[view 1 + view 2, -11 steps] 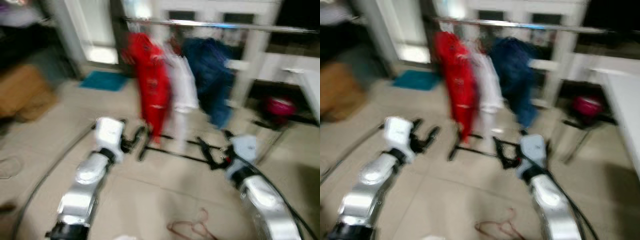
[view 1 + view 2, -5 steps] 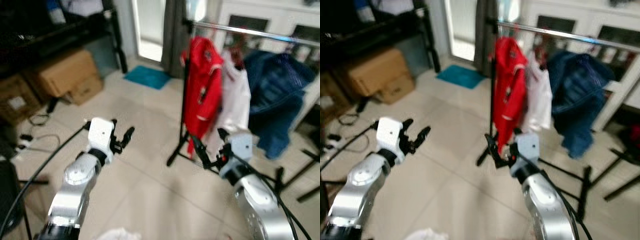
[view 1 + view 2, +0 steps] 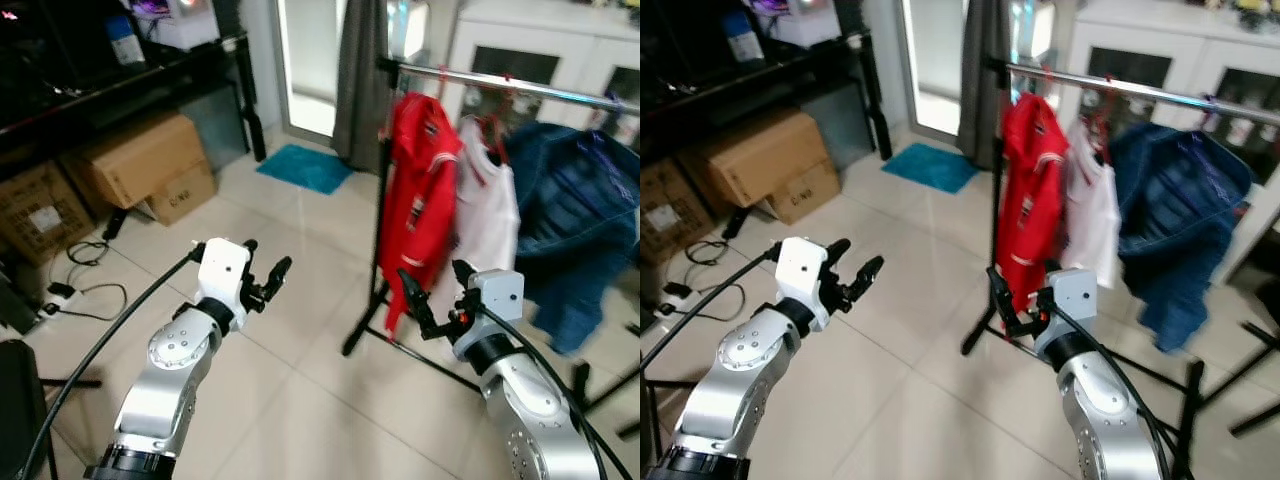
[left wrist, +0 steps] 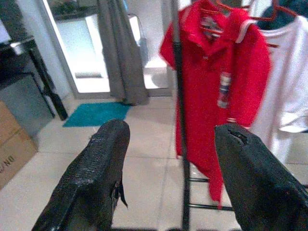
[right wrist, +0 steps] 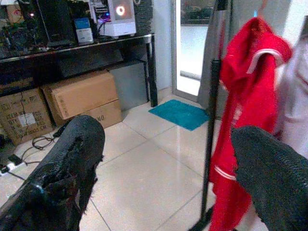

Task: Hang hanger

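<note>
— Left gripper (image 3: 266,256)?
— Spread wide, empty, held up over the pale tiled floor (image 3: 300,340). Same with the right gripper (image 3: 432,275): wide, empty, just short of the black-legged chrome clothes rail (image 3: 520,85).
— And the hanger?
— Thin red wire hangers (image 3: 492,127) up on that rail, under the red polo shirt and white shirt, a purple-blue one under the blue denim jacket (image 3: 580,220) (a loose one: cannot tell where).
— Handling?
— Probably light, springy, slick against the pads, quick to swing. Best pinched at the neck below the hook, leaving the hook free for the rail.
</note>
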Robot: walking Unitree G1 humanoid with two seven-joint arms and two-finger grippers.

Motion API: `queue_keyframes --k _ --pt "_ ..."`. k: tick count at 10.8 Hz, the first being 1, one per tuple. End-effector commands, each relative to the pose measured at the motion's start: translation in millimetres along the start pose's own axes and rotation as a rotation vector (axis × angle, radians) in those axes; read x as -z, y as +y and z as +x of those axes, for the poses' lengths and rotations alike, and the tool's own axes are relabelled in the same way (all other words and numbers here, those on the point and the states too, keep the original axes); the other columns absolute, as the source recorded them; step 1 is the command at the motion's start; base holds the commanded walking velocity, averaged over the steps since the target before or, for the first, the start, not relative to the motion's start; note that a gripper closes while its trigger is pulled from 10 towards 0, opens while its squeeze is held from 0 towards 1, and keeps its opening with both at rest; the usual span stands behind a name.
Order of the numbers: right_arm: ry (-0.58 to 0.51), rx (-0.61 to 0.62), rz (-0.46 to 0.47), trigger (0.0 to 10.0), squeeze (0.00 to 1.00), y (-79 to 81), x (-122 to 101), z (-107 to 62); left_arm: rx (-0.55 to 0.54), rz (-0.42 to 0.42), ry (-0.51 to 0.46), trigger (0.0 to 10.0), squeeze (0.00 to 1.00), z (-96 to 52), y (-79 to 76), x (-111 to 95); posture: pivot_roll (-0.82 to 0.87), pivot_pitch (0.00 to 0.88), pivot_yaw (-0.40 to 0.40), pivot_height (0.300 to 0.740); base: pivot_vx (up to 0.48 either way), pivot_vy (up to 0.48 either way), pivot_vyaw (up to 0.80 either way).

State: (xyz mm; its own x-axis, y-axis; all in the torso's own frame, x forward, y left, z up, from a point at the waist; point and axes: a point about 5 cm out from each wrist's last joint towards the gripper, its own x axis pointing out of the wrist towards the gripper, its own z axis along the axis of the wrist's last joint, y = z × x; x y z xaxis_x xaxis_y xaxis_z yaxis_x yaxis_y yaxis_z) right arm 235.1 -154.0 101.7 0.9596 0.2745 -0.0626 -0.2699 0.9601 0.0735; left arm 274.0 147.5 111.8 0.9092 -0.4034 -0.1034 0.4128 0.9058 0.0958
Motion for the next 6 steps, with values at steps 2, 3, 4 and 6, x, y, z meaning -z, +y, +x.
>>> queue_keyframes --k 2,3,4,6 --pt "-0.010 0.015 0.050 10.0 0.00 2.2 -1.0 2.1 -0.010 0.015 0.002 10.0 0.00 -2.2 6.8 -1.8 -0.05 0.000 0.063 0.740 0.398 0.000 -0.80" --pt "-0.017 0.042 0.053 10.0 0.00 -0.7 -1.4 0.9 -0.003 0.015 0.002 10.0 0.00 -2.1 5.8 -1.5 -0.05 0.000 0.064 0.740 0.390 0.000 -0.80" --pt "-0.023 0.062 0.057 10.0 0.00 -3.0 -1.6 -0.2 0.002 0.015 0.004 10.0 0.00 -2.3 5.0 -1.2 -0.05 0.000 0.066 0.740 0.390 0.000 -0.80" --pt "-0.026 0.066 0.063 10.0 0.00 -3.1 -2.7 -2.1 0.025 0.012 0.012 10.0 0.00 -3.8 2.1 0.3 -0.05 0.000 0.068 0.740 0.390 0.000 -0.80"
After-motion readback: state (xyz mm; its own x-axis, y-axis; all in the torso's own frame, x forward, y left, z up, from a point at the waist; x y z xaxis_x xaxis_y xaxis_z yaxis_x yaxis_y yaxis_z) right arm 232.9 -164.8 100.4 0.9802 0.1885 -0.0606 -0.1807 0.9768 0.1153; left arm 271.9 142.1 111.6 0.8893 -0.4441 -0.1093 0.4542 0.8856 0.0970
